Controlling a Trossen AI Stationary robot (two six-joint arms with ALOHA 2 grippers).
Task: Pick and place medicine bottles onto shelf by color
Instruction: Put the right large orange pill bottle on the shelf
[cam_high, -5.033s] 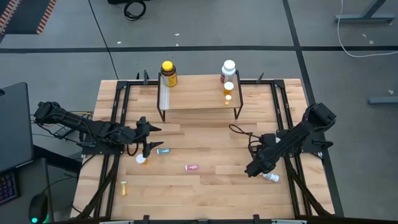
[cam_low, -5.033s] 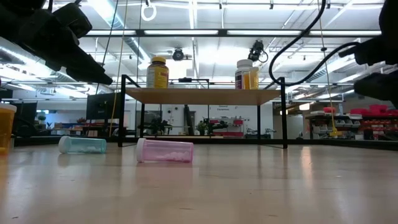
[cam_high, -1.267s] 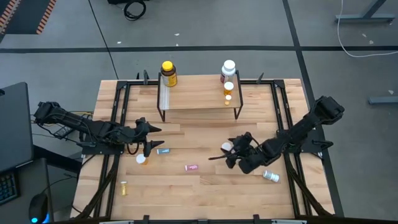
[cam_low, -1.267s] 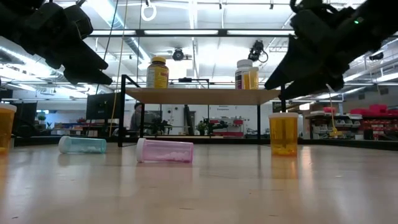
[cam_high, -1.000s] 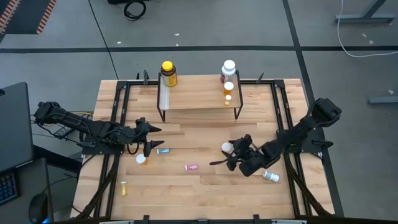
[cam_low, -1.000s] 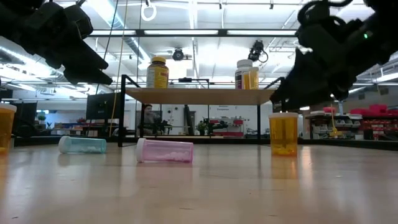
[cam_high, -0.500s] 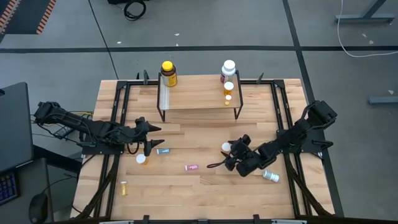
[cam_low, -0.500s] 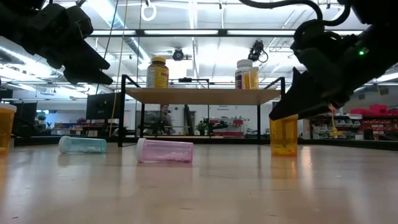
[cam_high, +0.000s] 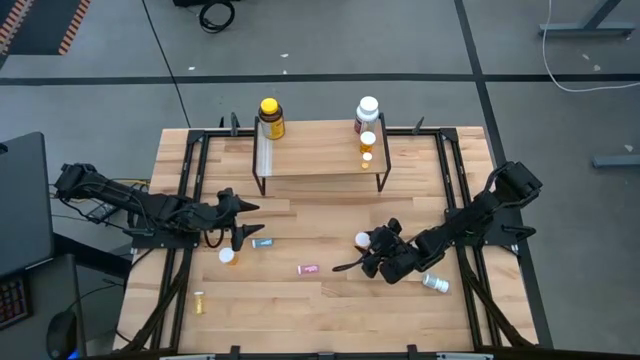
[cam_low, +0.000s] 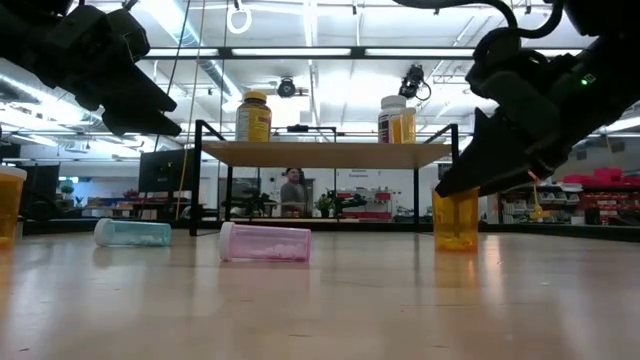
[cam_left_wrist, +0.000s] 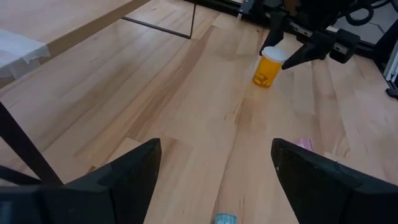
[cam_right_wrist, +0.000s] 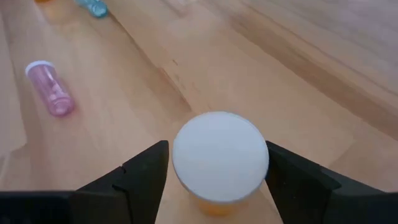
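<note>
While four bottles sit on the shelf (cam_high: 320, 150), I count six more on the table. My right gripper (cam_right_wrist: 214, 165) straddles an upright orange vial (cam_right_wrist: 219, 163) w/ round white cap mid-table, fingers either side, can't tell if touching. Left gripper (cam_left_wrist: 214, 165) hangs wide open, empty

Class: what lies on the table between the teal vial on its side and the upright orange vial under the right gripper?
The pink vial, lying on its side, sits between the teal vial and the orange vial, seen in the high view.
</note>
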